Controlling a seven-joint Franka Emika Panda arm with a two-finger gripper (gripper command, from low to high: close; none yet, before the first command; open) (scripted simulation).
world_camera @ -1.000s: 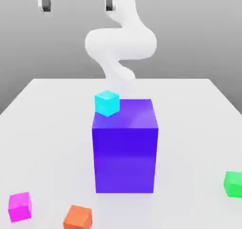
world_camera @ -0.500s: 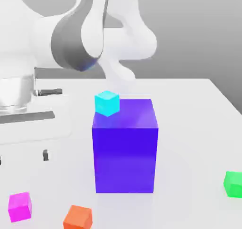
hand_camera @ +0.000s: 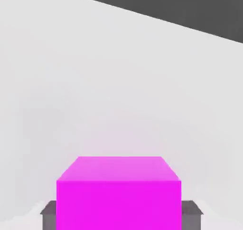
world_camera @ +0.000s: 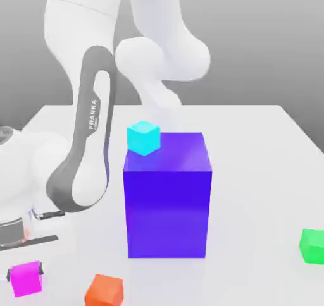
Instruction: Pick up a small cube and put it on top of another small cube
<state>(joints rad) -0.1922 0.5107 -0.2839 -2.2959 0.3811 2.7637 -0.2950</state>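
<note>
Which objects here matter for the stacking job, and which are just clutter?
In play:
- small magenta cube, tool closed on it
- small cyan cube, on the big blue-violet block, a possible stacking target

Lying about:
- orange cube
- green cube

Surface finishes, tabletop set
Magenta cube (world_camera: pixel 26 279), cyan cube (world_camera: pixel 143 138), blue-violet block (world_camera: pixel 167 200) looked smooth, uniformly coloured, faintly glossy; table (world_camera: pixel 253 165) was matt white; arm (world_camera: pixel 82 77) casing appeared glossy white plastic.

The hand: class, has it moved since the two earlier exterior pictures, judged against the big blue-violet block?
Yes. The hand has come down from above the big blue-violet block to table level, around the magenta cube.
</note>
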